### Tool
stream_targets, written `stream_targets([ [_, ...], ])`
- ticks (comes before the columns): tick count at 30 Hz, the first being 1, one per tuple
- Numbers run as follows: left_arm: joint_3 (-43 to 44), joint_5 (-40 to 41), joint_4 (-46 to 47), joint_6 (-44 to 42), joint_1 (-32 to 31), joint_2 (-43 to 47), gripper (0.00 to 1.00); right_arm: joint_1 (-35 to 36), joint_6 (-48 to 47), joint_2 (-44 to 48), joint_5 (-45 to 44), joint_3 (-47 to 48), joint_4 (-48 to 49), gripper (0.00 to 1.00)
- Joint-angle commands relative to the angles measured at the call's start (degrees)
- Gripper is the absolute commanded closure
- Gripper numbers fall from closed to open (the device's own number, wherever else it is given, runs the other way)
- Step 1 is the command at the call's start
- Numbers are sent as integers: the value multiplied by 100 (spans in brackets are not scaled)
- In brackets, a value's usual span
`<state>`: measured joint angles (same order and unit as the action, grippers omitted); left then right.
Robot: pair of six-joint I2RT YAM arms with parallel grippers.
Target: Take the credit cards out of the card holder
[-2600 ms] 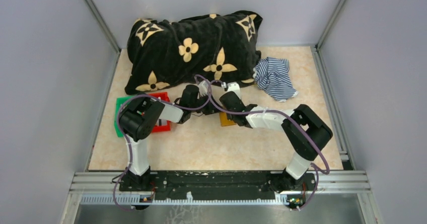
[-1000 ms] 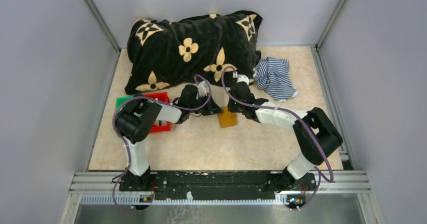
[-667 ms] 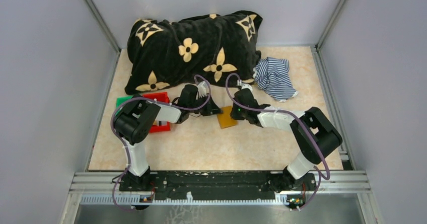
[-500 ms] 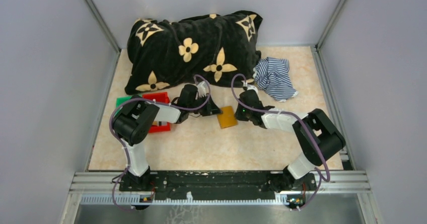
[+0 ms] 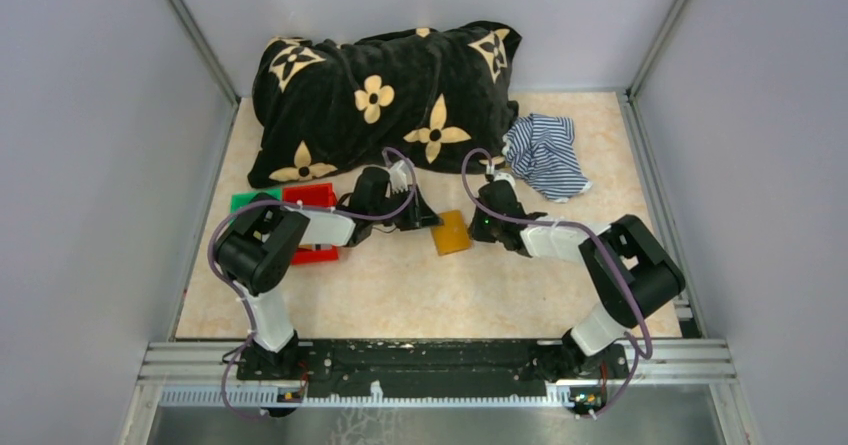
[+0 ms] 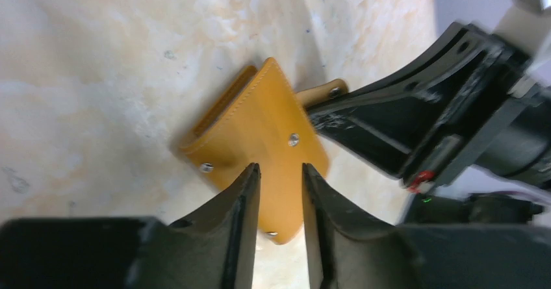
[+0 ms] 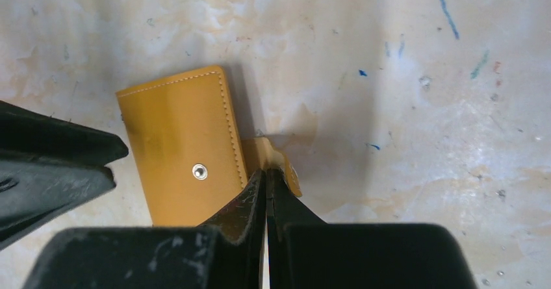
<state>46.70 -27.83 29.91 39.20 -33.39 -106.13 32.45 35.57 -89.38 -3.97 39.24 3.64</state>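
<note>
Pinches the tab of the closed card holder (image 7: 182,139) with the right gripper (image 7: 266,175), clamped fully shut. Holds the left gripper (image 6: 281,172) over its stitched face, jaws narrowly apart.

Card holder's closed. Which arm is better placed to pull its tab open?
Right. The right claw is shut at the tab on the card holder's edge. The left claw, slightly open, is over the holder's body, likely better for pinning it.

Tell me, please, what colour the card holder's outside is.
The card holder is plain tan-orange; the right wrist view shows it best.
</note>
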Motion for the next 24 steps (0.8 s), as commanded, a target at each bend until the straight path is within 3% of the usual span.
stream_targets([
  [1,-69,-119,-41,-3,-21,343,41,-34,-32,-107,382,162,512,100],
  [2,-67,-122,-46,-19,-19,397,28,-25,-31,-90,448,138,571,100],
  [4,-53,-63,-146,-75,-29,525,18,-27,-38,-59,528,83,657,100],
  [11,-107,680,-1189,-583,-20,943,23,-28,-32,-45,617,31,723,100],
  [20,-594,537,-588,-154,-19,325,30,19,-214,105,731,245,616,100],
  [24,-669,338,-345,-72,-19,477,26,146,-448,116,744,348,597,100],
])
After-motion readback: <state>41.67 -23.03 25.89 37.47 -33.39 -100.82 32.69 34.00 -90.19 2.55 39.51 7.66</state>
